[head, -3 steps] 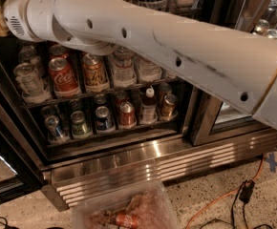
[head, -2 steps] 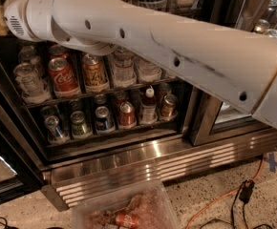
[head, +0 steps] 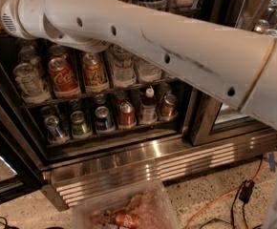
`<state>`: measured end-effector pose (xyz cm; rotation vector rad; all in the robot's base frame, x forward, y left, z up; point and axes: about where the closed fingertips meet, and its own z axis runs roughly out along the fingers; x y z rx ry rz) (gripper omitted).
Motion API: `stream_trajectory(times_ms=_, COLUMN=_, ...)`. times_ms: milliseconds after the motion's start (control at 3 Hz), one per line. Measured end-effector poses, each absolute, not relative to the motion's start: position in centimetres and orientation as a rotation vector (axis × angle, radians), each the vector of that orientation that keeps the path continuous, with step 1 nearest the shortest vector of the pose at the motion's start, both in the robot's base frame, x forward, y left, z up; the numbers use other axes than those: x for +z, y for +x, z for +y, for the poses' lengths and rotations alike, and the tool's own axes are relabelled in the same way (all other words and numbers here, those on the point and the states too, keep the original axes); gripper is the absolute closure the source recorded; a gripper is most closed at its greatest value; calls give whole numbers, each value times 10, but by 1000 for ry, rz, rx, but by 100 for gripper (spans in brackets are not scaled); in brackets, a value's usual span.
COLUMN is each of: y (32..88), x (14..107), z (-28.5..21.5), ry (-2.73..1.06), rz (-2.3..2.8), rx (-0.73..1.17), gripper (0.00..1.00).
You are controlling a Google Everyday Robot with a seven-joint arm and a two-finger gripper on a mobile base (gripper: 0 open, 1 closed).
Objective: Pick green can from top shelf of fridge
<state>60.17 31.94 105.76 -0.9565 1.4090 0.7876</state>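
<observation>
My white arm (head: pixel 176 56) crosses the whole upper part of the camera view, from the right edge to a round joint (head: pixel 14 13) at the upper left. The gripper is not in view. Behind the arm stands the fridge (head: pixel 129 156), with a steel frame and a louvred base grille. A dark wire rack (head: pixel 105 93) holds a red Coca-Cola can (head: pixel 62 78), an orange-brown can (head: pixel 94 73) and pale cans in white holders. I see a green can on the lower rack; the arm hides the tops of the upper cans and everything above them.
A lower wire rack (head: pixel 110 130) holds several small cans and a bottle (head: pixel 149 106). A clear plastic bin (head: pixel 124 211) with a red can in it sits on the floor in front. An orange cable (head: pixel 234 194) runs over the floor at the right. A door post (head: pixel 203 120) stands right of the racks.
</observation>
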Motion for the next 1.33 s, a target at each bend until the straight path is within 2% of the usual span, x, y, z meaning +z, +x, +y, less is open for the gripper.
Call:
stream_trajectory(times_ms=333, y=601, x=1062, z=334, ry=-985, rz=1383, rx=798, gripper=33)
stream_trajectory(times_ms=667, y=601, x=1062, z=339, ry=-998, rz=1376, rx=804, gripper=42)
stream_trajectory(times_ms=1000, y=601, x=1061, z=338, ry=-1003, rz=1376, rx=807, gripper=56)
stream_trajectory(times_ms=1333, y=604, x=1061, z=338, ry=-1003, rz=1376, rx=807, gripper=80)
